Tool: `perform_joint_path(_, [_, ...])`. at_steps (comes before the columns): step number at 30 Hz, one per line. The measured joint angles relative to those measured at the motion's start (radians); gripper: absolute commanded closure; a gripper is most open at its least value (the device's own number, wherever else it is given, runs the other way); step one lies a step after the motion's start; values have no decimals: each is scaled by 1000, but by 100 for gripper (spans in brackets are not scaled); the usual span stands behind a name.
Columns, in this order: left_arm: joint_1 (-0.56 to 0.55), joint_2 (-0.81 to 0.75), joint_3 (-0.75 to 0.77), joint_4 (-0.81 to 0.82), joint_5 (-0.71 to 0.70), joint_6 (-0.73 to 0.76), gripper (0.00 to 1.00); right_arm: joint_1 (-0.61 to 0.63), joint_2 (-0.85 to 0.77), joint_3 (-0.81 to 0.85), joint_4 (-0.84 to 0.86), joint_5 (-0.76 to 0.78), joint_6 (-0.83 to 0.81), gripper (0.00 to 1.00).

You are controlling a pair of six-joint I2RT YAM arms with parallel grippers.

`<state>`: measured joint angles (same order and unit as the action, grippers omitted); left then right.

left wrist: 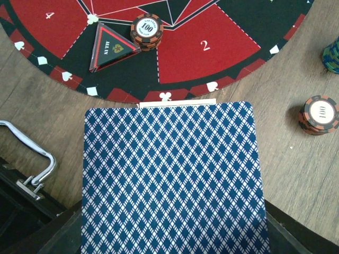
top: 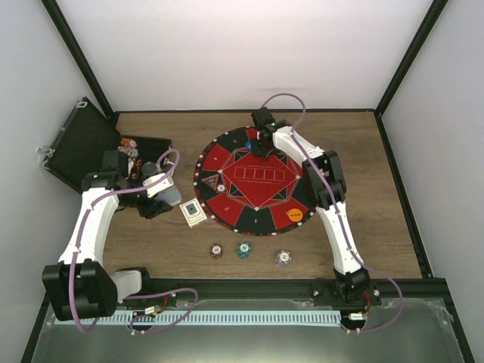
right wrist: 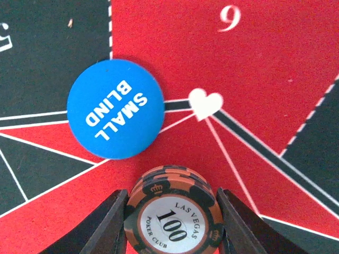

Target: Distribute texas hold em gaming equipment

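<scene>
Left gripper [top: 168, 194] carries a deck of blue-backed cards [left wrist: 172, 180] (its jaws are hidden beneath), far edge just short of the mat [left wrist: 212, 58] rim, open table [left wrist: 296, 174] to its right. Right gripper [right wrist: 170, 193] pinches a 100 chip stack [right wrist: 172, 222] on the mat, just beside the blue SMALL BLIND disc [right wrist: 115, 108].

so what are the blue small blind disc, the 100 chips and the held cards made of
Blue disc: likely smooth matte plastic; flat even colour, printed white letters.
100 chips: clay composite or plastic; striped moulded edges, printed centre label.
Cards: thin coated paper or plastic, can't tell which; crisp printed diamond pattern, rounded corners.
</scene>
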<state>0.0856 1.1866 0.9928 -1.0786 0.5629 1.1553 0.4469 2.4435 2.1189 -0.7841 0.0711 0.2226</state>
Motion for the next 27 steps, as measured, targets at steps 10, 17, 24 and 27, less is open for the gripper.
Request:
perform_joint_path(10, [0,0,10,-1,1,0,89,8,6,-2,-1,-3,18,21])
perform_joint_path(17, [0,0,10,-1,3,-2,89,14,-22,-18,-23,26,23,20])
perform_joint_path(24, [0,0,13,-2,7,-5,89,122,-355,-351,35,58,35,23])
perform_joint_path(27, [0,-4,13,-3,6,-6,89,255,-548,-548,86,68,61,23])
